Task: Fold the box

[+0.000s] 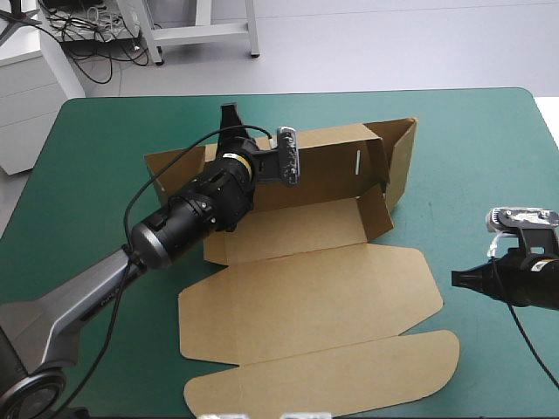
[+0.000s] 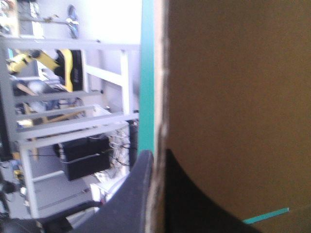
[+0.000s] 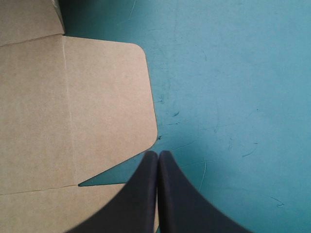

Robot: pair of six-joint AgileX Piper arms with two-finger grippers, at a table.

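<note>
Leftmost: left gripper (image 1: 229, 116), reaching over the far wall of the box (image 1: 306, 288) toward that wall's left end. Condition: black fingers all but together, clamped on the wall's top edge, one finger on each face of the board; its own wrist view confirms this.

Centre: the box itself, brown board, mid-table on the teal-green cover (image 1: 489, 157).
- Far wall: raised.
- Right end wall: raised, angled outward.
- Lid panel and rounded tuck flap: flat, toward the near edge.
- Left end: whether it stands square cannot be told.

Right: right gripper (image 1: 456, 278), fingers together in one point, holding nothing. It sits just beside the lid's rounded right corner. It is not touching the board.

Handling note (judgement): the step in hand looks to be setting the far wall square.
- Turn the wall about its crease rather than dragging it, so the base does not slide.
- Hold the pinch well down on the edge, since thin board may buckle away from the score.
- Pressing the idle right gripper onto the flat panel would likely steady the sheet.
</note>
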